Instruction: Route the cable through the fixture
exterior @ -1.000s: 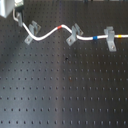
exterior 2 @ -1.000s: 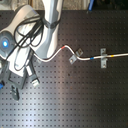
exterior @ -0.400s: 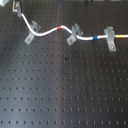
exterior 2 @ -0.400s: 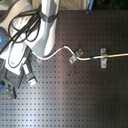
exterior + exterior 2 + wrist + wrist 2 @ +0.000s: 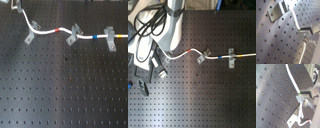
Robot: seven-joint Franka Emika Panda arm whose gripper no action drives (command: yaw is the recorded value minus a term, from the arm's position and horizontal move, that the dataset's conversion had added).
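Looking over the black pegboard desk in the first exterior view, I see the cable come in from the first exterior view's upper left, curve down and run toward that view's right. It passes a red band, meets the forked top of the slanted fixture, then carries a blue band, crosses the upright bracket and shows a yellow band at the picture's edge, where it is cut off. Whether the cable sits inside the fork or only lies against it is too blurred for me to say. Another slanted clip stands on the curve, touching the cable, and my gripper is partly cropped at the upper edge.

In the second exterior view my arm covers the cable's near end; the cable only shows from beside the arm onward.

My end effector appears as grey metal parts in the second wrist view. The cable reaches a green mark right at those parts and a thinner line continues past them, but I cannot tell whether the jaws are clamped on it or apart
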